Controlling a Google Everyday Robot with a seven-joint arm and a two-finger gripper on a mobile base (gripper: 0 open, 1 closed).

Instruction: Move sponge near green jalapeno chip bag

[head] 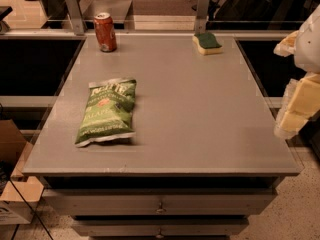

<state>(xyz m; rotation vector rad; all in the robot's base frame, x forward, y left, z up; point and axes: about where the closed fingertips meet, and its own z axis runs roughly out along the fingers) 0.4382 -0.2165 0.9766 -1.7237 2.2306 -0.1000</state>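
Note:
The sponge [207, 42], with a dark green top over pale yellow foam, lies at the far right of the grey table [200, 114], near its back edge. The green jalapeno chip bag [106, 112] lies flat on the left half of the table, toward the front. My gripper [284, 86] hangs at the right edge of the view, beyond the table's right edge. It is open and empty, well to the right of and nearer than the sponge, and far from the bag.
A red-orange soda can [105, 32] stands upright at the far left of the table. Two metal posts [73, 9] rise behind the back edge. Cardboard boxes [12, 184] sit on the floor at the left. Drawers [160, 204] are below the front edge.

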